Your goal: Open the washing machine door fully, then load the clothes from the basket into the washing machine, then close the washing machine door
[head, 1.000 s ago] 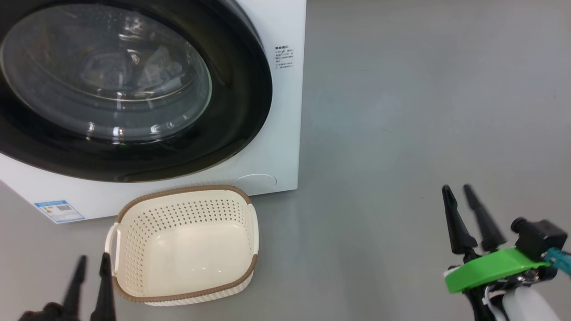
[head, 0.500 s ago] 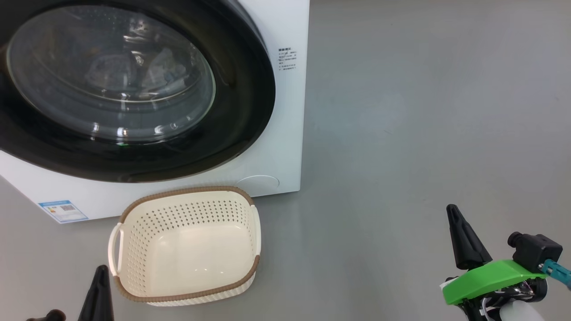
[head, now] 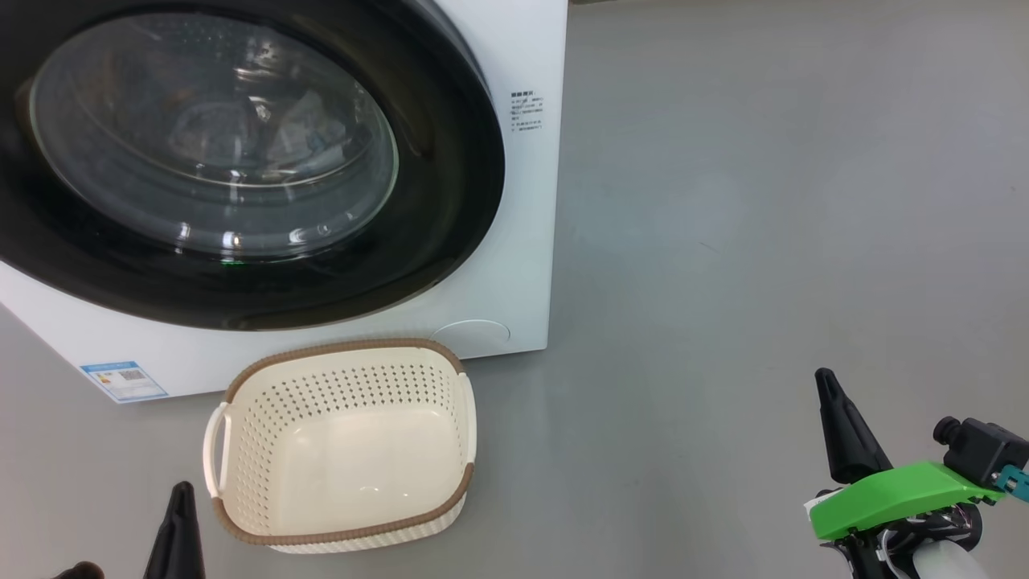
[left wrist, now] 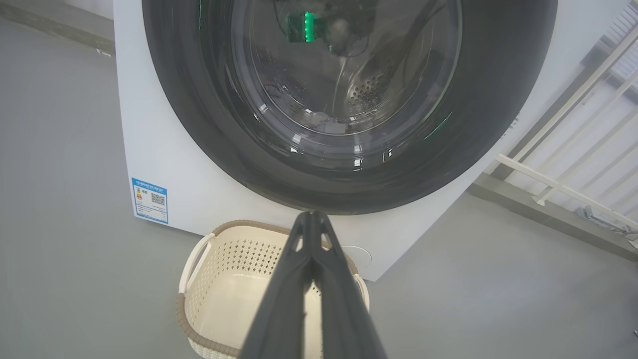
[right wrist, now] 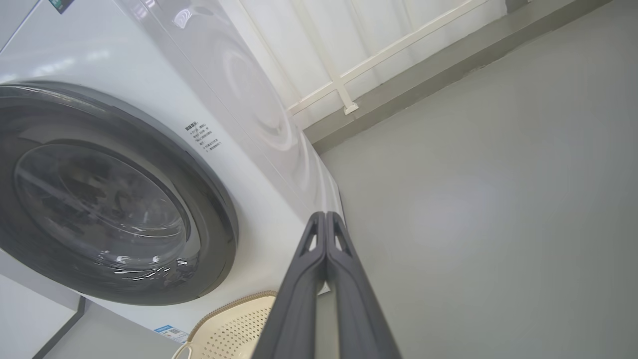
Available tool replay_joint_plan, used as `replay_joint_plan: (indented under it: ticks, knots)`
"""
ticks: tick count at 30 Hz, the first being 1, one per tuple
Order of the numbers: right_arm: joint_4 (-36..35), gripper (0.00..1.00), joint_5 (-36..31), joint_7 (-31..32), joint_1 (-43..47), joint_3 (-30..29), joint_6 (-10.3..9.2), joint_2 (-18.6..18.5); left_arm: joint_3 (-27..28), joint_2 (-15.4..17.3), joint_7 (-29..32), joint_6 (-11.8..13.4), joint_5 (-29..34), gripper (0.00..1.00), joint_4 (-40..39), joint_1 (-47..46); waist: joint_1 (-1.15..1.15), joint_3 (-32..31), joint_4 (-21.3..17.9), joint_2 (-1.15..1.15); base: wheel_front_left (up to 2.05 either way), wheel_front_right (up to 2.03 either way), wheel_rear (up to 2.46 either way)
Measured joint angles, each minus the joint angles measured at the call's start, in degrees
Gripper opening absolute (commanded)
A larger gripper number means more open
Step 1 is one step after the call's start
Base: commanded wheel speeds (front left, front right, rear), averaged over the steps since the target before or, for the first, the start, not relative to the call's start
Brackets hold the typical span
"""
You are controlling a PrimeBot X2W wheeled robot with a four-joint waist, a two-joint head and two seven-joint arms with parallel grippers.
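The washing machine point(head: 526, 241) stands at the upper left with its door point(head: 454, 201) shut flat against the front. Through the door's glass window, pale clothes point(head: 301, 121) show dimly inside the drum. On the floor before the machine, the cream basket point(head: 338, 348) holds nothing. My left gripper point(head: 182, 492) is shut at the lower left, just left of the basket and apart from it. My right gripper point(head: 823, 378) is shut at the lower right over bare floor. The left wrist view has the left gripper point(left wrist: 311, 215) closed above the basket point(left wrist: 234, 259), facing the door point(left wrist: 199, 124). The right gripper point(right wrist: 325, 215) points past the machine's corner.
Grey floor point(head: 764, 201) spreads to the right of the machine. A white railing point(right wrist: 344, 85) and a wall base run behind it. A blue label point(head: 125, 379) and a round filter cap point(head: 473, 331) sit low on the machine's front.
Both grippers went from open to shut and dropped a little lower. The head camera shifted, so the whole picture slid slightly right.
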Motion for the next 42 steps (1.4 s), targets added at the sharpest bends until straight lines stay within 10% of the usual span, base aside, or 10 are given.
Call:
replay_joint_plan:
  ticks: [42]
  knots:
    - [-1.0,0.00,21.6,6.6,0.0,-4.8,-0.01,1.7,0.7,-1.8,6.8,0.0,-24.7,0.00,0.0,-1.7,0.00,-1.7,2.0,0.00,0.00,0.00,0.00]
